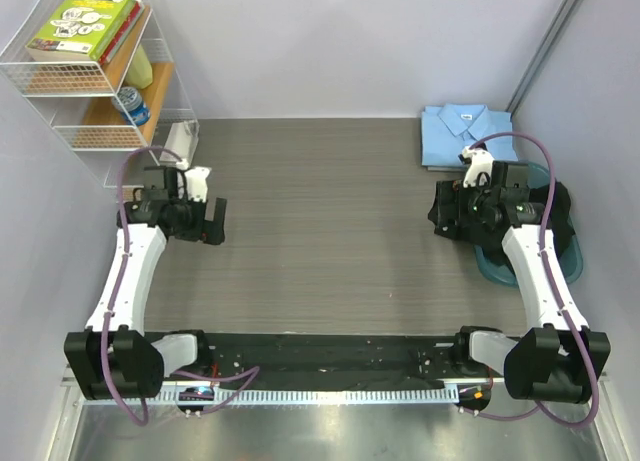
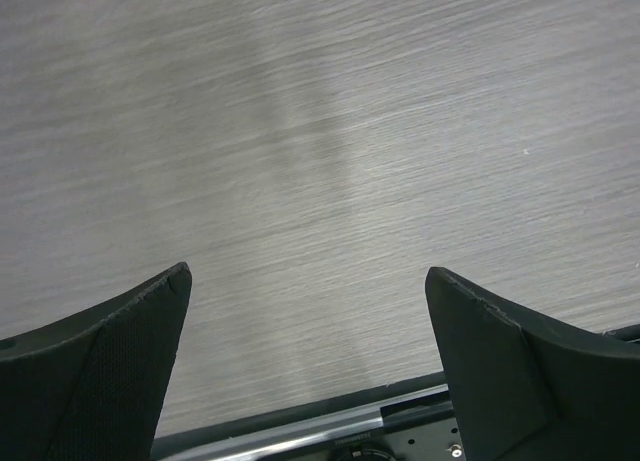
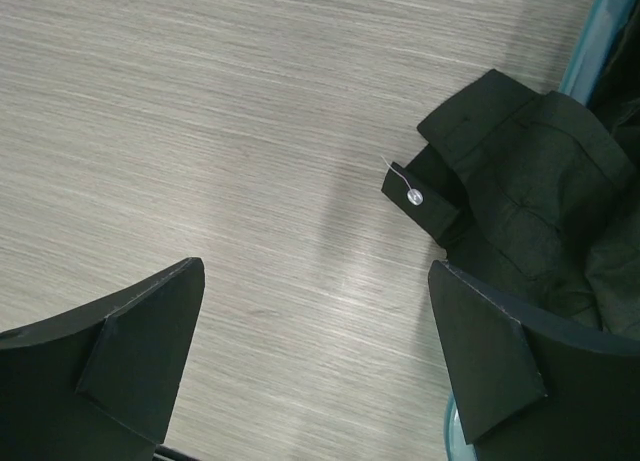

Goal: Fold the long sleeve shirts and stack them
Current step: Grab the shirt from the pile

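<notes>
The light blue long sleeve shirt (image 1: 462,133) lies folded, collar up, at the back right of the table. The black shirt (image 1: 560,213) sits crumpled in a teal tub (image 1: 495,263) at the right and spills over its rim onto the table. In the right wrist view the black shirt (image 3: 525,176) shows a cuff with a pale button (image 3: 413,195). My right gripper (image 1: 447,213) (image 3: 316,265) hangs open beside that cuff, with only bare table between its fingers. My left gripper (image 1: 213,221) (image 2: 308,271) is open over the bare table on the left, far from both shirts.
A wire shelf (image 1: 95,66) with books, a can and a green bottle stands at the back left, with a small white device (image 1: 178,141) below it. The black base rail (image 1: 320,356) runs along the near edge. Walls close in left, right and behind.
</notes>
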### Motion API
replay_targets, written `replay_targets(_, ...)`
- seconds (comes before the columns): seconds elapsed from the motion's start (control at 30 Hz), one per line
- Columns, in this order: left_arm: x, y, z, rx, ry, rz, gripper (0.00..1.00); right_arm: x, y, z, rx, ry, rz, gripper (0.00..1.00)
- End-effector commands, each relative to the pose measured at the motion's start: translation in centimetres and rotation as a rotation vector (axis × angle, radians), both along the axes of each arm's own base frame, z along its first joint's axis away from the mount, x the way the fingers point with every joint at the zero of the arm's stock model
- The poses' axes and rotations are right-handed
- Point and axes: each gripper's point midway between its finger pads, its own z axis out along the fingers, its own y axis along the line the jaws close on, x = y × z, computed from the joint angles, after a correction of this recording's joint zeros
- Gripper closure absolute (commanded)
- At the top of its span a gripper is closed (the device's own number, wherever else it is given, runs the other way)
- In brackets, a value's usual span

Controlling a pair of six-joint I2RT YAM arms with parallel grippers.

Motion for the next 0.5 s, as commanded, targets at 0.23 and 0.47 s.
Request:
replay_targets(0.23,1.2,-6.3,2.8,0.133,-0.060,-0.283,0.00,1.7,-2.2,3.5,-0.081,0.031,-0.018,0.00)
replay_targets(0.47,1.2,-7.4,3.3,0.109,-0.065,-0.366,0.00,2.3,-11.9,5.7,-0.159,0.100,-0.247,0.00)
